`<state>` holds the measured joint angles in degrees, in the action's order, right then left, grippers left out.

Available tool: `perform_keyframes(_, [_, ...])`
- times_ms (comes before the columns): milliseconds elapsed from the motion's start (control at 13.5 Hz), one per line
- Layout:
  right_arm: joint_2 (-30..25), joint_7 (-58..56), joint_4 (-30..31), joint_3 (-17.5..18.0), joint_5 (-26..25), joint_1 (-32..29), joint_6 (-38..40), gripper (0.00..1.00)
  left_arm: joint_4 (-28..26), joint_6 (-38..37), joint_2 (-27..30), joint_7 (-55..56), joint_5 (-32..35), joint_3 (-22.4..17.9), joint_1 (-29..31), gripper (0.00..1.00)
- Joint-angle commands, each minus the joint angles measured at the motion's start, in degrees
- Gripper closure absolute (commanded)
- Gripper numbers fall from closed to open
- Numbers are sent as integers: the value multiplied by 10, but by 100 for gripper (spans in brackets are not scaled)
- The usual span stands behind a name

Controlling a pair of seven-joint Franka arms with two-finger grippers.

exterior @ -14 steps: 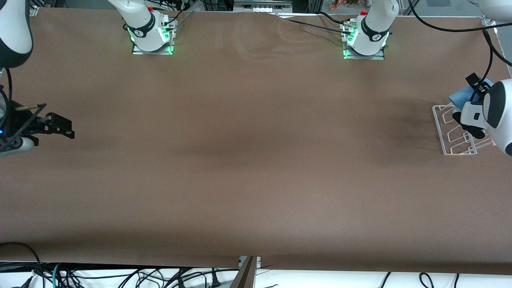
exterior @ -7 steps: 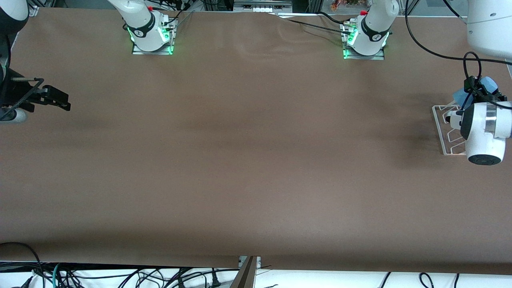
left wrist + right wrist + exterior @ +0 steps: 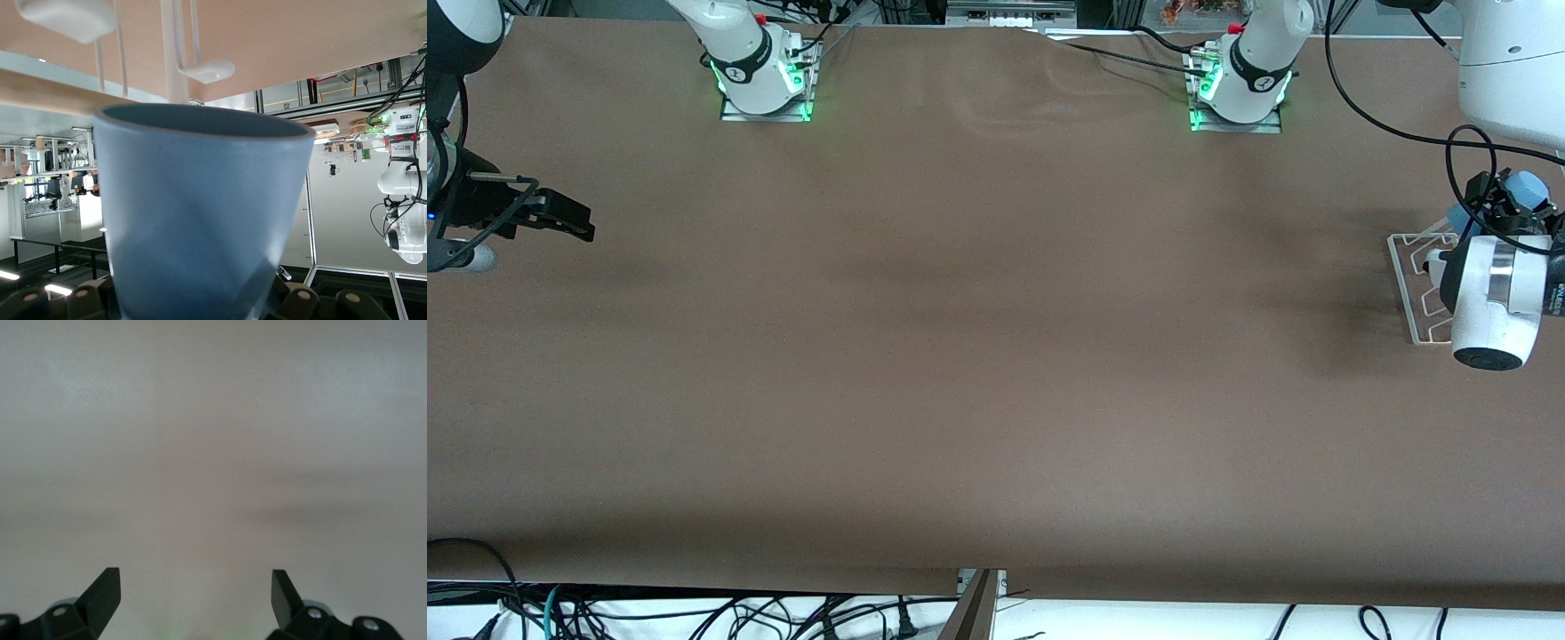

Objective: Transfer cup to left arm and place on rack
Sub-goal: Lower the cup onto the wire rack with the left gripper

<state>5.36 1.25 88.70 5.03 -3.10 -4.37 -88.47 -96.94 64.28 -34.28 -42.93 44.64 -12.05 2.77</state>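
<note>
The light-blue cup (image 3: 1529, 189) is held in my left gripper (image 3: 1498, 212), tilted on its side over the end of the white wire rack (image 3: 1409, 284) farther from the front camera, at the left arm's end of the table. In the left wrist view the cup (image 3: 200, 227) fills the frame between the fingers, its open rim close to a white rack peg (image 3: 175, 60). My right gripper (image 3: 560, 220) is open and empty above the table at the right arm's end; its wrist view shows spread fingertips (image 3: 107, 590) over bare brown cloth.
The rack stands near the table edge at the left arm's end. The two arm bases (image 3: 765, 80) (image 3: 1240, 89) stand along the table's edge farthest from the front camera. Brown cloth (image 3: 996, 356) covers the table. Cables hang by the left arm (image 3: 1463, 142).
My left wrist has turned over and carried the cup toward the rack's end farther from the front camera. My right gripper has drawn back, away from the front camera, and stays open.
</note>
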Motion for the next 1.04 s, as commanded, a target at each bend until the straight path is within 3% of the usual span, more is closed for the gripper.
perform_keyframes(0, [0, -5, -5, 2, -2, 0, 7, 0, -4, -10, -9, 14, 16, 2, -1, 100])
perform_keyframes(961, [0, -5, -6, 2, -1, 1, 7, 0, -25, -5, -25, 34, 17, 3, 6, 100])
